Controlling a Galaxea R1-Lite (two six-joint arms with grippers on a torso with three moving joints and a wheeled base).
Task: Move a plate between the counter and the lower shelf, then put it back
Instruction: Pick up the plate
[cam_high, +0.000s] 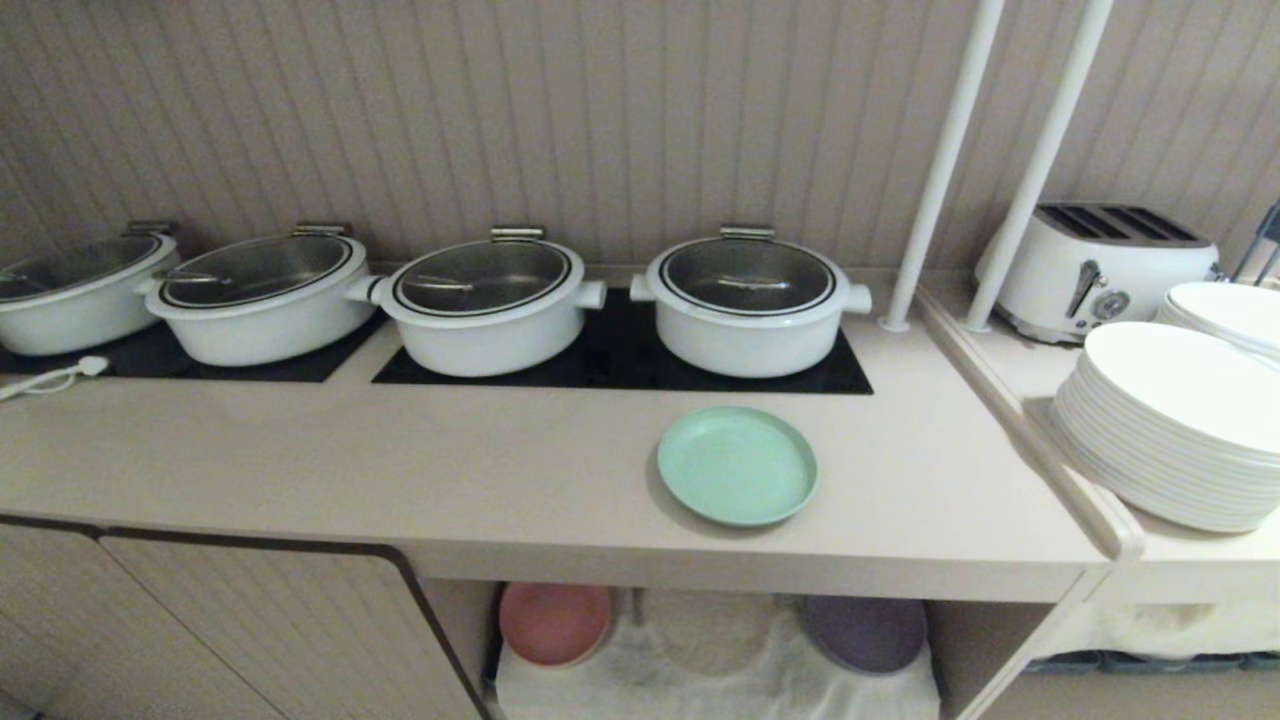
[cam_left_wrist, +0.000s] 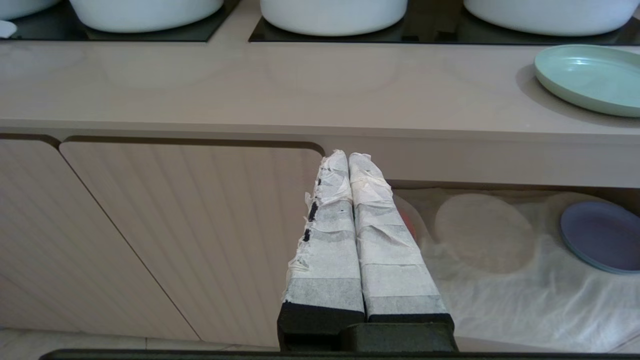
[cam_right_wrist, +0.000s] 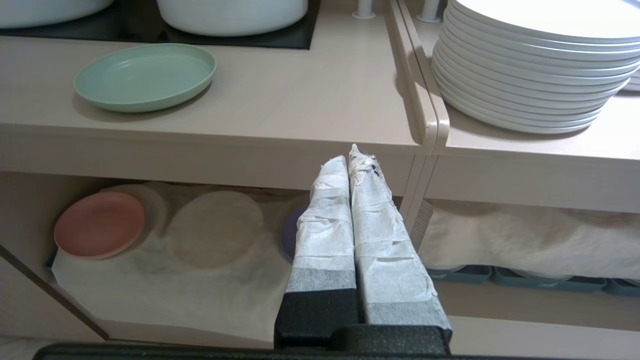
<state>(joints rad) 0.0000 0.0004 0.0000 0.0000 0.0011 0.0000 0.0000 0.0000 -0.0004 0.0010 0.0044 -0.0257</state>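
Starting out, we've got both the left gripper and right gripper pressed closed and empty, parked low in front of the cabinet. The plate, round, mint-green and matte with a low rim, sits on the desk near the front edge, right of centre. We'd spread the right one wide, then come in low at the near rim.

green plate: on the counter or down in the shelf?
On the counter. The green plate lies flat before the rightmost pot, untouched.

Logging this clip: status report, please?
Left gripper and right gripper: jaws shut, empty, below counter edge. Plate on counter. Lower shelf middle dimple free; nothing blocking.
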